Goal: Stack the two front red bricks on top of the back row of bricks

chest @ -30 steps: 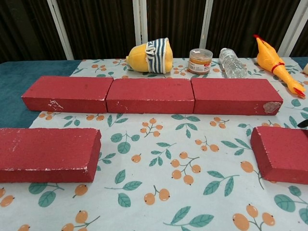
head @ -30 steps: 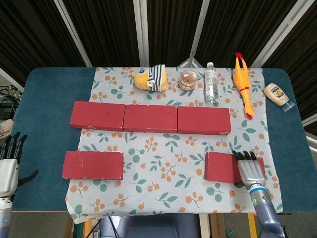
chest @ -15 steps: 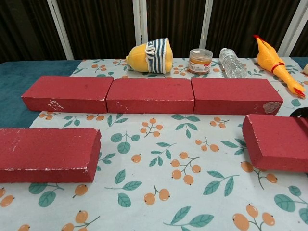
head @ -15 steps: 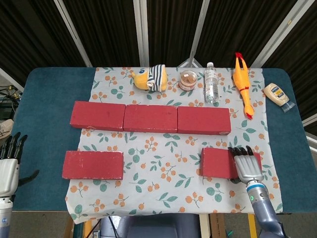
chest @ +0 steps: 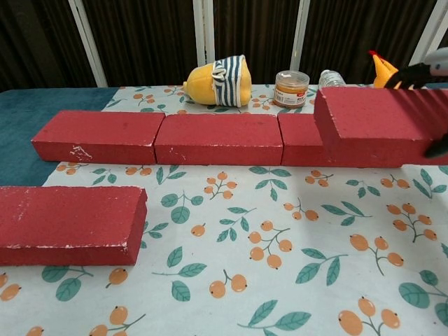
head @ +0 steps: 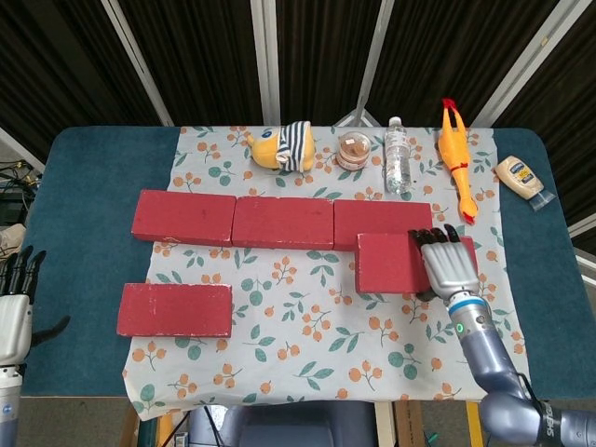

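My right hand (head: 449, 265) grips the right front red brick (head: 391, 264) at its right end and holds it off the cloth, partly over the right brick of the back row (head: 377, 216). The chest view shows this lifted brick (chest: 378, 126) hanging in front of the back row (chest: 217, 138), with my right hand's fingertips (chest: 420, 73) at its upper right edge. The other front red brick (head: 175, 310) lies flat at the front left of the cloth. My left hand (head: 13, 312) hovers open off the table's left edge, holding nothing.
Along the back of the floral cloth (head: 307, 307) stand a striped yellow plush (head: 279, 147), a small jar (head: 353, 151), a water bottle (head: 398, 155) and a rubber chicken (head: 456, 154). A mayonnaise bottle (head: 520, 176) lies at the far right on the blue table.
My right hand has lifted the right front brick and carried it back and left, from the front of the cloth up to the back row. The left hand stayed almost still.
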Robot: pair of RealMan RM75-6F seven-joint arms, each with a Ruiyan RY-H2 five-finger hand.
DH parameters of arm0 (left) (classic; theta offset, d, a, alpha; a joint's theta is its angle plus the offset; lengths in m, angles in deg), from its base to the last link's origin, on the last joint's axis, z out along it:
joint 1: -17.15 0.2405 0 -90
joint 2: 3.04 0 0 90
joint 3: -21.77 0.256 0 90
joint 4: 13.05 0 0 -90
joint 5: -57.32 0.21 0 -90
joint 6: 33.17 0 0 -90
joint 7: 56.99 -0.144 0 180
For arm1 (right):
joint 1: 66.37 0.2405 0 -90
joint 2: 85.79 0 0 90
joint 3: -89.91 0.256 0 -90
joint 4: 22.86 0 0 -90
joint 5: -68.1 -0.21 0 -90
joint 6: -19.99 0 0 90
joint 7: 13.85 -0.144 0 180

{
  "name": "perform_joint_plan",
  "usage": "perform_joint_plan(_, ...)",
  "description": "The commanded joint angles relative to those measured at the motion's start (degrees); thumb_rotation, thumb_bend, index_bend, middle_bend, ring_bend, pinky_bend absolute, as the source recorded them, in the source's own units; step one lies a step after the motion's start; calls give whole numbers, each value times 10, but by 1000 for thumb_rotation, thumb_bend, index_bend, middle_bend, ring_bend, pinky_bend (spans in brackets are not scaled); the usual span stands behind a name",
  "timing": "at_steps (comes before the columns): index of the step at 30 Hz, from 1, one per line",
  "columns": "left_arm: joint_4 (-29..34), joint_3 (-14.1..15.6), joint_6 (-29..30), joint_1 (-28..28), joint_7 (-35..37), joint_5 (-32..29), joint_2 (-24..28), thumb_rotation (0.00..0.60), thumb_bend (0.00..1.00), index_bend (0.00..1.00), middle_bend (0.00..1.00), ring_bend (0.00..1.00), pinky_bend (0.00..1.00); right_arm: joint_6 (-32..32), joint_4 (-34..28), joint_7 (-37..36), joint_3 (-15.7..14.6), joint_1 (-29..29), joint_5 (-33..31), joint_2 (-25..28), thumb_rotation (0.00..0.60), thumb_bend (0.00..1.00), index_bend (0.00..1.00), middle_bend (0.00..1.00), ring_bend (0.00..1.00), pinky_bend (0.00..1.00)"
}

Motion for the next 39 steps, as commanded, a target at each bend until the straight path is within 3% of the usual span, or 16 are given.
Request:
perform_joint_plan(1,-3,-5,3,-1,-5,-7,-4,600,0,0,0,0,161,30,39,99,61,168,-228,-5,600,107,202,263,127,0)
perform_joint_plan(9,-10,-17,1,-6,-27,-32,-16,600,0,0,0,0,161,53,202,190,68,329,-431,-98,600,106,202,263,127,0)
perform_joint_plan(16,-16,-23,-8,-12,-37,-51,-20,600,0,0,0,0,161,85,340,251,64,399,-522,-174,600,107,202,263,127,0)
perform_joint_plan(21,-19,-27,-11,-15,-39,-61,-21,600,0,0,0,0,161,115,403,265,63,413,-536,-210,600,106,202,263,127,0)
perform_joint_plan(39,-23,-32,-6,-17,-50,-81,-23,600,0,0,0,0,164,178,490,230,47,393,-496,-254,600,106,202,263,127,0)
